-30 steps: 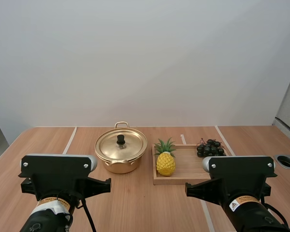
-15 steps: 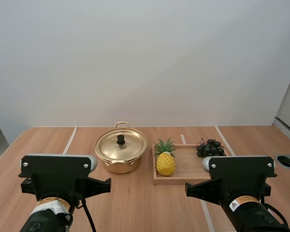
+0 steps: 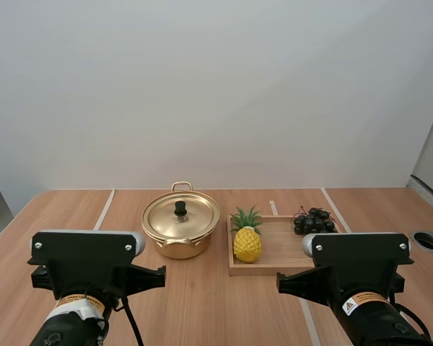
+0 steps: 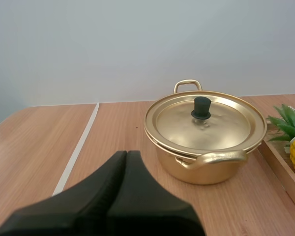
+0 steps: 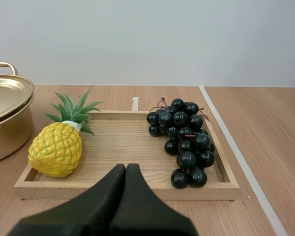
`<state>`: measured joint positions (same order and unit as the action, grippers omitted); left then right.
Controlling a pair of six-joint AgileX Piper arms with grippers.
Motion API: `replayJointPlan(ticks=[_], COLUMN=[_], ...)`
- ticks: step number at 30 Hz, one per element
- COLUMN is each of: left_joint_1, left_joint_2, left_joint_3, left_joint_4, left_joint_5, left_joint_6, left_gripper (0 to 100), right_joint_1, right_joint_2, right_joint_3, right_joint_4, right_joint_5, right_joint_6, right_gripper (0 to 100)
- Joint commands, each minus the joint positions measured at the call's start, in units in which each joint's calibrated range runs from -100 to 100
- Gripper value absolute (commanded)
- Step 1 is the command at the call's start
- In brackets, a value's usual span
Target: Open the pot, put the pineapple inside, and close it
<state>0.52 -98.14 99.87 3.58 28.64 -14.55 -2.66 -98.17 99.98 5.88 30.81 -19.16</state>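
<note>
No movement since the earlier frames.

High view: lid (image 3: pixel 180 214) sits on the pot (image 3: pixel 177 245). The pineapple (image 3: pixel 247 244) is on the wooden tray (image 3: pixel 285 252), just right of the pot.

Left wrist view: left gripper (image 4: pixel 127 153) is clenched on nothing and points left of the pot. Risk: the knob is small, so an off-centre pinch could slip.

Right wrist view: right gripper (image 5: pixel 126 166) is clenched and empty. Risk: the rounded pineapple may roll towards the grapes (image 5: pixel 184 140).

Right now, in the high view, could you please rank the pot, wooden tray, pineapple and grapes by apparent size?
1. wooden tray
2. pot, only slightly smaller
3. pineapple and grapes look alike; I would not rank them.
</note>
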Motion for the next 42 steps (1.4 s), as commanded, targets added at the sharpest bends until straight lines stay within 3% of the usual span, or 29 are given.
replayJointPlan(ticks=[1, 42], left_joint_1=[0.1, 0.1], left_joint_2=[-0.38, -0.38], left_joint_3=[0.13, 0.13], left_joint_4=[0.49, 0.13], left_joint_5=[-1.32, -1.52], left_joint_6=[-0.67, -0.67], left_gripper=[0, 0], right_joint_1=[0.2, 0.2], right_joint_2=[-0.53, -0.53], right_joint_3=[0.02, 0.02], right_joint_4=[-0.18, 2.45], right_joint_5=[-1.38, -1.38], right_joint_6=[-0.18, -0.18], right_gripper=[0, 0])
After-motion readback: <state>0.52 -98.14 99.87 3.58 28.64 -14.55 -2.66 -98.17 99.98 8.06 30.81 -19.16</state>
